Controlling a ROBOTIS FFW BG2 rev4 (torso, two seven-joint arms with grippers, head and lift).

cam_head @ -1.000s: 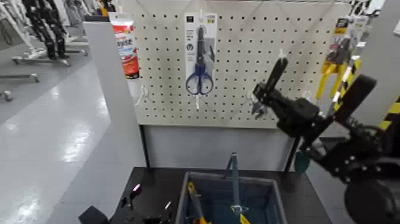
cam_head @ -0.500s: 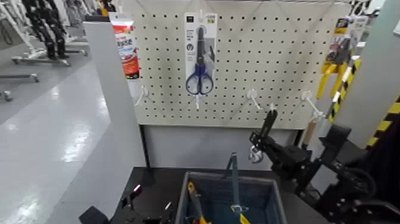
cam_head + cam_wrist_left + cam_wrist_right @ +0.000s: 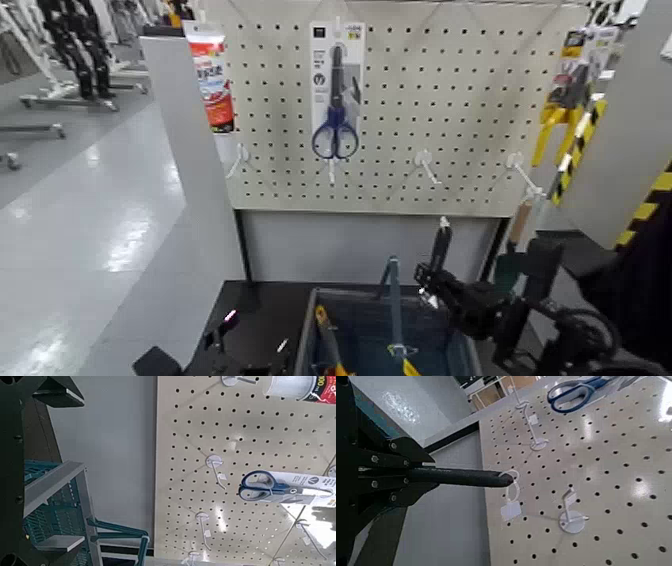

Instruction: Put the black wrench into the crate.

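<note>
Crate (image 3: pixel 455 345) nearest, at bottom. Right gripper (image 3: pixel 445 285) clenched on black wrench (image 3: pixel 438 250), upright just above crate's right rim. Transport step; next lower over basket, release. Left gripper (image 3: pixel 16 471) idle, fingers unclear. Pegboard (image 3: pixel 420 90) behind.

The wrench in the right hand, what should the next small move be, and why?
Probably lower it a bit further and inward over the crate before letting go. The right hand is shut on the wrench, which stands nearly upright above the crate's right rim, not yet inside. Released here, it might catch the rim or fall outside. The left hand is idle at the crate's left.
</note>
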